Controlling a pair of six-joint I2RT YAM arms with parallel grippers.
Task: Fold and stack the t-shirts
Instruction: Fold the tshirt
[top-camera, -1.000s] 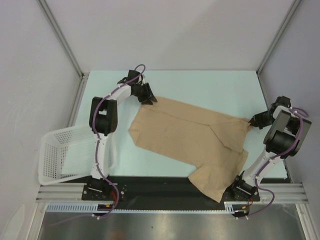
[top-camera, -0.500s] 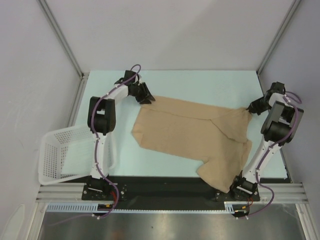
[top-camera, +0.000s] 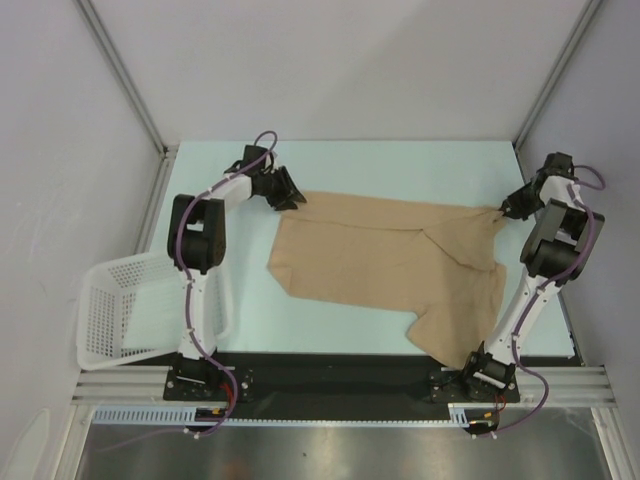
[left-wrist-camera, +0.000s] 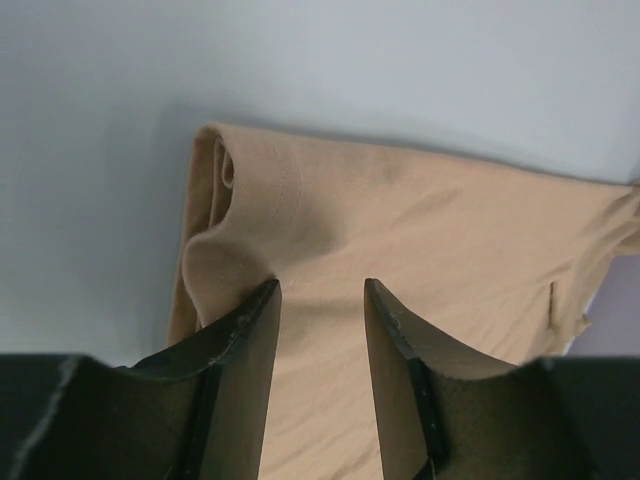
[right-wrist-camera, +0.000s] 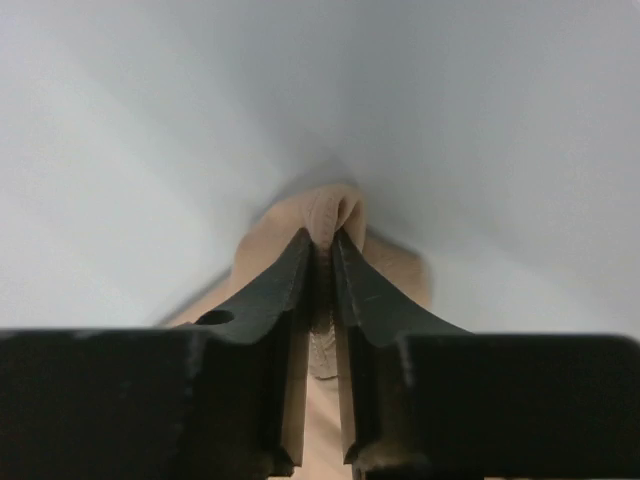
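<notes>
Tan t-shirt (top-camera: 390, 265) lies spread on the tabletop (top-camera: 400, 165) between the two arms, body across the middle and one part trailing toward the near right edge. Left gripper (top-camera: 293, 200) sits at the shirt's far left corner. Its fingers (left-wrist-camera: 245, 330) stand partly apart with cloth filling the gap and bunched against one fingertip; cannot tell whether it is pinched. Right gripper (top-camera: 503, 210) is at the far right corner, nearly closed, holding a small fold of shirt. White basket (top-camera: 110, 310) sits tilted at the near left edge.
</notes>
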